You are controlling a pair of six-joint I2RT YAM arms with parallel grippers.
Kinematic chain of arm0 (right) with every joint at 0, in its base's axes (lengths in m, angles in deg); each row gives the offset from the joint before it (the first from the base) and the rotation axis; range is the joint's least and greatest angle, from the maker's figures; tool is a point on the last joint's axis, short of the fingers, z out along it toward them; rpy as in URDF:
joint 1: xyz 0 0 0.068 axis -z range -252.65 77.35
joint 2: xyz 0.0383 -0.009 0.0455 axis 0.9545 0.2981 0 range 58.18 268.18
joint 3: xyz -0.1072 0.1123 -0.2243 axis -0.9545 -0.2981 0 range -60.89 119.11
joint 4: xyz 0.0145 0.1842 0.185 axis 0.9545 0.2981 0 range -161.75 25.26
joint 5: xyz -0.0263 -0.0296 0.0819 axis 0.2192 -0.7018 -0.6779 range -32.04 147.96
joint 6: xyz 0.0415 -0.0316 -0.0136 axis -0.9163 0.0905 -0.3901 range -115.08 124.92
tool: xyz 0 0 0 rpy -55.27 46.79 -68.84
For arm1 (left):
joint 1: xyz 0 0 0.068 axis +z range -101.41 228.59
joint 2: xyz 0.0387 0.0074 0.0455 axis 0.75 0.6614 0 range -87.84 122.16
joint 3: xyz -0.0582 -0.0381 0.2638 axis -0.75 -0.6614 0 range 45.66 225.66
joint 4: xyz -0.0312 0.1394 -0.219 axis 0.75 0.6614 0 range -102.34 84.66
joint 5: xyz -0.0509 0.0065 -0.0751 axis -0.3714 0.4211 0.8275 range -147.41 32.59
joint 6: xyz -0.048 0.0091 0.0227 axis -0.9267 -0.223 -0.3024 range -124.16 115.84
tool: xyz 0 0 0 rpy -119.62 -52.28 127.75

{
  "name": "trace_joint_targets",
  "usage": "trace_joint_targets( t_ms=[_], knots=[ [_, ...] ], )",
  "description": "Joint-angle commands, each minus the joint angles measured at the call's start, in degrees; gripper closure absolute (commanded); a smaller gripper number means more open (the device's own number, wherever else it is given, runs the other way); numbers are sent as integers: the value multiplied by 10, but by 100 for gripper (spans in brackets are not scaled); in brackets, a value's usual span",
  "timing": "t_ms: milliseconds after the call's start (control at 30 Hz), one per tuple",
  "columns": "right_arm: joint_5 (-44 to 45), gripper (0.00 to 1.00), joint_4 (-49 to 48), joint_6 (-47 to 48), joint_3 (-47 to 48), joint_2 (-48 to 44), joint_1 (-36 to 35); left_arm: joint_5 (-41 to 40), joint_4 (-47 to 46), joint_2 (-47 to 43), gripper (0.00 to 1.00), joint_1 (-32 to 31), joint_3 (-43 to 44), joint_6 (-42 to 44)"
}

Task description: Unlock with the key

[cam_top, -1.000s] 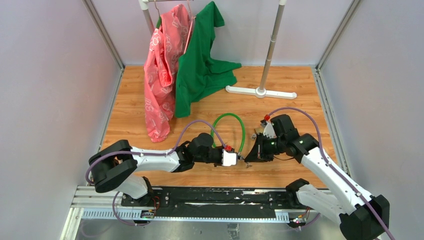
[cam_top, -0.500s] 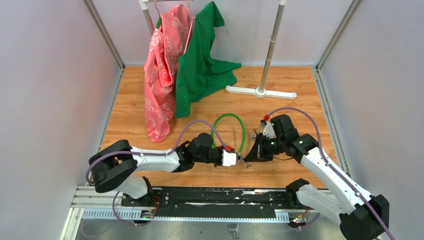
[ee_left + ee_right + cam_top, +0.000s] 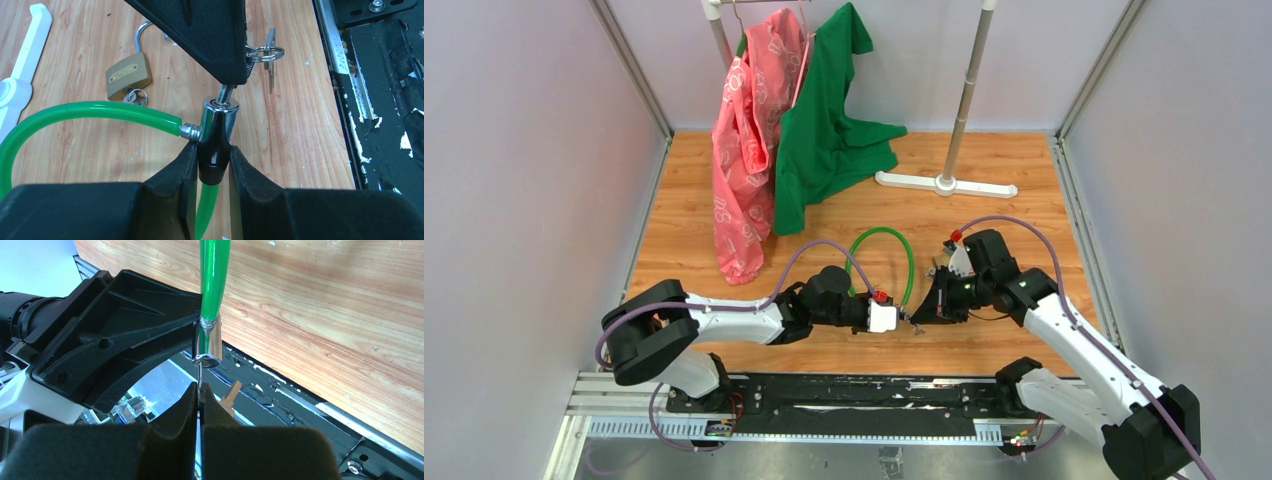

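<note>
Right gripper (image 3: 200, 390): fingers pressed together, pinching the key (image 3: 199, 374) by its head. The thin silver blade points to 12 o'clock and enters the keyhole in the chrome end of the green cable lock (image 3: 207, 342).

Left gripper (image 3: 212, 162): clamped on the black lower end of the lock head, one jaw on each side. The chrome end faces 12 o'clock, toward the right gripper.

In the left wrist view, a split ring with a second key (image 3: 267, 52) hangs from the pinched key, at 2 o'clock of the lock head. The green cable (image 3: 90, 111) leaves the head at 9 o'clock and curves away.

A brass padlock (image 3: 128, 76) lies flat on the wooden table (image 3: 300, 125) at 10 o'clock. A small bunch of keys (image 3: 132, 96) touches its lower edge.

In the top view, the grippers meet tip to tip near the table's 6 o'clock edge. The rack's white base (image 3: 944, 183) is at 12 o'clock. A pink garment (image 3: 749, 140) and a green garment (image 3: 824, 130) hang at 11 o'clock.
</note>
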Motion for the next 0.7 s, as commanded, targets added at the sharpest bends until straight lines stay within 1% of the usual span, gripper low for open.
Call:
trace_joint_targets(
  t_ms=[0, 467, 667],
  knots=[
    [-3, 100, -9, -12, -12, 5, 4, 14, -45, 2, 100, -7, 21, 3],
    [22, 100, -5, -13, 3, 30, -16, 17, -45, 1, 100, -13, 23, 1],
    [25, 100, -14, 9, 19, 49, -37, 24, -44, 0, 100, -14, 24, -3]
  ],
)
